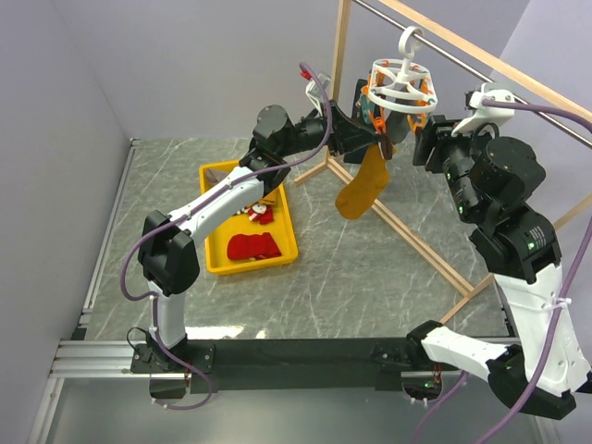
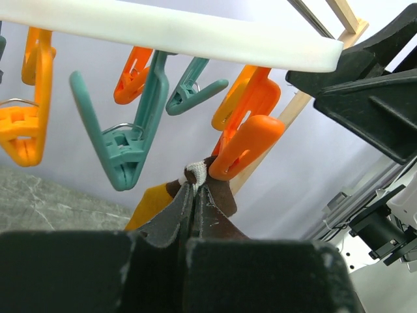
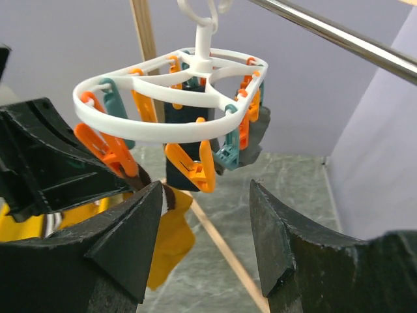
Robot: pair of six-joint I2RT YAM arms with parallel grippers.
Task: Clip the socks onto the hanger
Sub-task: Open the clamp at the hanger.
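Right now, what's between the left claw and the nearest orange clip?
Only the mustard sock's cuff, pinched in the left claw, reaching the orange clip; the left wrist view shows it.

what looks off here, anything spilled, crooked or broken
Nothing stands out. The hanger hangs from the rod, the left gripper holds the mustard sock up at an orange clip, and the spare socks lie inside the yellow bin. Nothing looks spilled or broken.
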